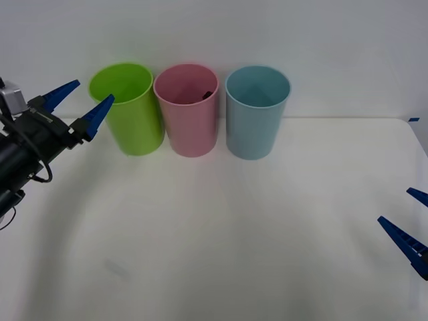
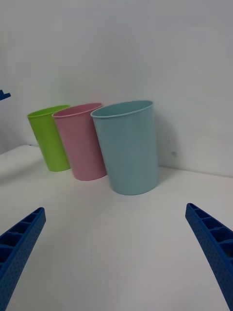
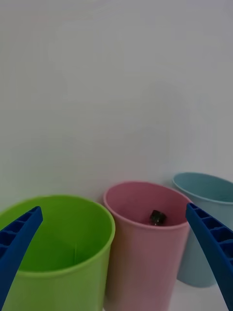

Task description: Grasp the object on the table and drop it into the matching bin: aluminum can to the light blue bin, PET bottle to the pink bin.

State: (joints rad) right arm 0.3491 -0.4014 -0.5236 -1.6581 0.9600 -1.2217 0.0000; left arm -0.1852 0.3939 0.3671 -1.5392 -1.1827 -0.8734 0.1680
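Observation:
The PET bottle [image 1: 208, 94] lies inside the pink bin [image 1: 187, 120]; only its black cap [image 3: 157, 217] shows, below the rim. The pink bin [image 3: 145, 252] stands between a lime green bin and the light blue bin [image 1: 257, 114] at the back of the white table [image 1: 214, 234]. My left gripper [image 1: 93, 91] hovers open and empty at the green bin's left rim, its fingers [image 3: 14, 243] spread wide. Far right, near the table's front, my right gripper [image 1: 394, 205] is open and empty, facing the light blue bin [image 2: 128, 148] and the pink bin [image 2: 82, 141].
The lime green bin [image 1: 130, 107] stands leftmost, touching the pink one, just ahead of my left gripper. The table's right edge [image 1: 418, 134] lies close to my right gripper. Wide bare tabletop stretches in front of the bins.

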